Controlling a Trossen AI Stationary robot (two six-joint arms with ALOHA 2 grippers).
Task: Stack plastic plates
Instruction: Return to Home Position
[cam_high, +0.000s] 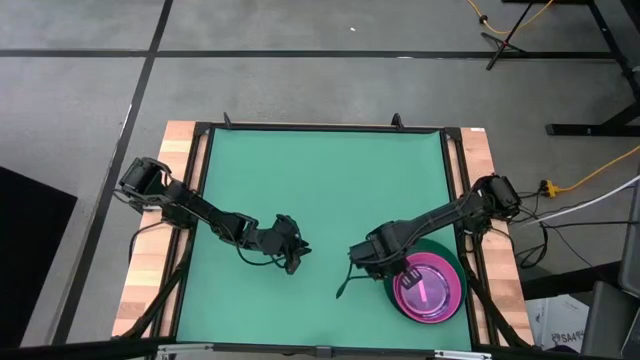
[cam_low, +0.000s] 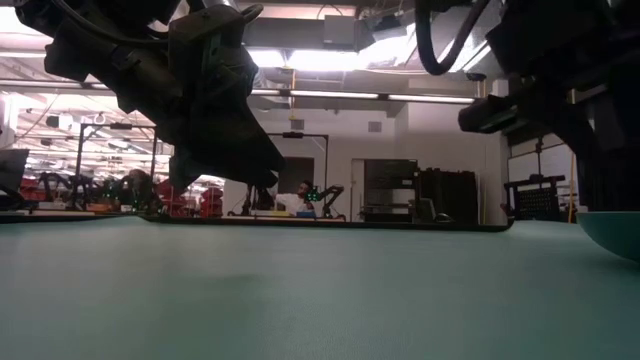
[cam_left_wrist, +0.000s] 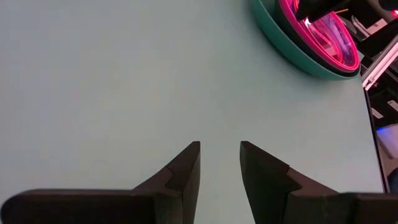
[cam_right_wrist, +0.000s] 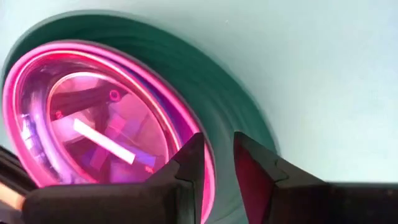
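A stack of plates (cam_high: 430, 288) sits near the table's right near corner. A large dark green plate (cam_right_wrist: 205, 68) lies at the bottom and translucent pink plates (cam_right_wrist: 99, 124) are nested on top. The same stack's green rim (cam_left_wrist: 292, 53) and pink top (cam_left_wrist: 329, 34) show in the left wrist view. My right gripper (cam_right_wrist: 217, 146) hovers over the stack's left rim (cam_high: 405, 272), its fingers slightly apart with nothing between them. My left gripper (cam_left_wrist: 220, 155) is open above bare mat near the table's middle (cam_high: 295, 255). Other plates are hidden within the stack or out of view.
The green mat (cam_high: 320, 180) spreads from the far edge down to both grippers. A black frame rail (cam_high: 455, 170) and wooden side strips (cam_high: 490, 150) border it. Cables (cam_high: 590, 180) lie on the floor to the right. The stack's edge (cam_low: 612, 232) shows at the low view's right.
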